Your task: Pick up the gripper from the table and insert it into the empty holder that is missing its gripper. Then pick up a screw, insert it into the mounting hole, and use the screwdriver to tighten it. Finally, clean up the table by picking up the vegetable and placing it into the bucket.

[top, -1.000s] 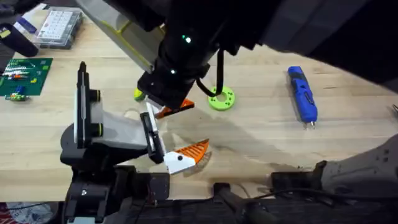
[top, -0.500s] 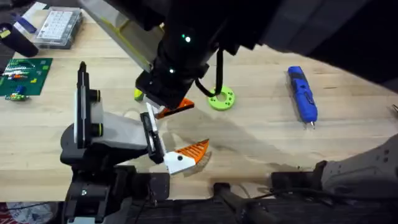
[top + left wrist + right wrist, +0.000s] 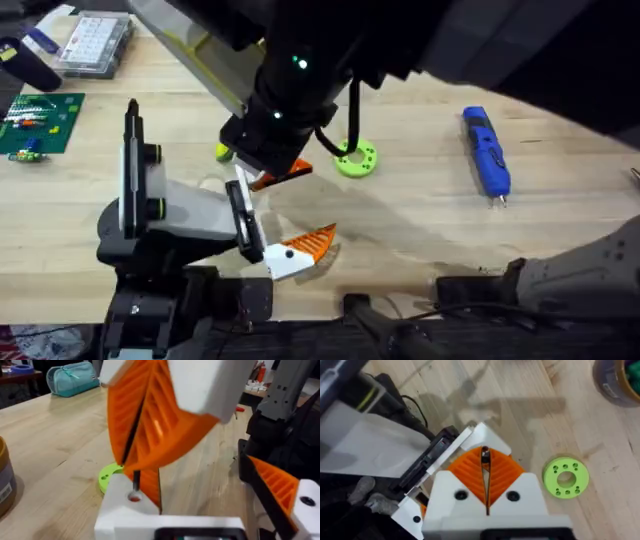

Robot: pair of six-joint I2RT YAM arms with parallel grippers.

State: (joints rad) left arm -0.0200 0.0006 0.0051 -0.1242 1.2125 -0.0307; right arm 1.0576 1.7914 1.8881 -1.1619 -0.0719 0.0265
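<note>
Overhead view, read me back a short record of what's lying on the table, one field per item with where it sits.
holder: bulky grey-and-black robot hand body, held above the left side of the light wooden table
fitted finger: bright orange ribbed finger with white base, at the holder's near end
screwdriver: slim blue pen-shaped screwdriver, lying flat, far right
disc: lime-green round disc with holes, centre
vegetable: small yellow-green toy vegetable, mostly hidden by the dark arm

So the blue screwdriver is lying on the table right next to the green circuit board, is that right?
Not quite. The blue screwdriver does lie on the table, but far from the green circuit board, which is at the opposite end. The overhead view shows it, with the lime-green disc between them.
</note>
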